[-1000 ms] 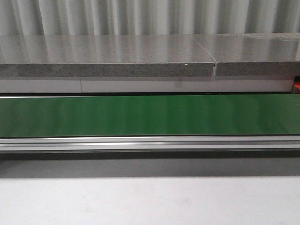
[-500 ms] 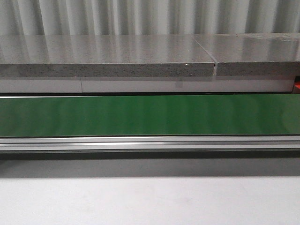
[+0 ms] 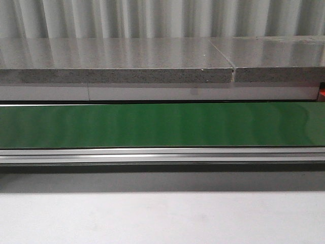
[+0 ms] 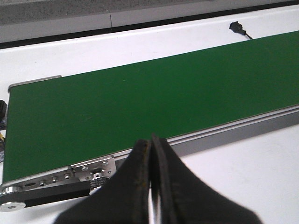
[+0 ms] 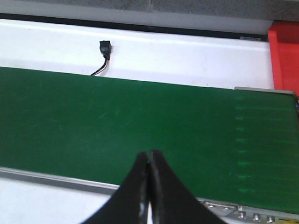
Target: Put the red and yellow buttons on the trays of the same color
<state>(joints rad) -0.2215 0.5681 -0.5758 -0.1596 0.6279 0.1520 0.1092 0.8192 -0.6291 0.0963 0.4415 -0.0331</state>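
no readable text, labels, numbers or signs

My red tray [image 5: 283,58] is cut off at the picture's edge, only one corner showing. The green belt [image 3: 162,124] runs out of the front view on both sides. A small black plug [image 5: 105,48] on the bench is too small to identify.

An industrial test cell or lab: a green conveyor belt [image 3: 162,125] in an aluminium frame [image 3: 162,155] runs across a white table [image 3: 162,218], backed by a speckled grey stone slab [image 3: 117,61] and corrugated metal wall panelling [image 3: 152,18]
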